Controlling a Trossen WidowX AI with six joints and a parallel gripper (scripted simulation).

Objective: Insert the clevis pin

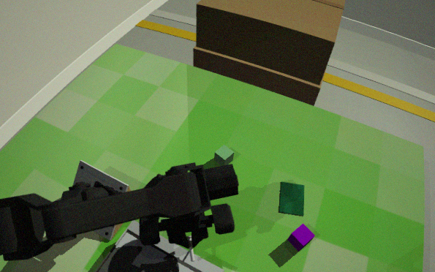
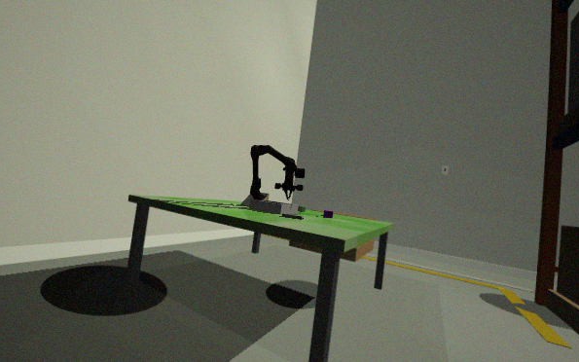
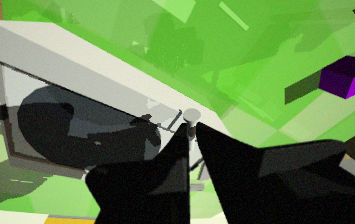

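The pincer (image 1: 190, 237) (image 2: 288, 199) (image 3: 190, 126) is closed to a narrow gap on the steel clevis pin (image 1: 191, 249) (image 3: 191, 116). The pin head projects beyond the fingertips, near the rimmed tray (image 1: 210, 267) (image 2: 271, 206) (image 3: 104, 77).

In the wrist view, the claw (image 3: 190, 126) is closed on the steel pin (image 3: 192, 116), whose round head shows at the fingertips. Behind it is the rimmed tray (image 3: 99, 75), and inside this tray lies the dark disc (image 3: 86, 117), partly in shadow. A purple block (image 3: 346, 77) sits apart, on the green bench (image 3: 179, 55).
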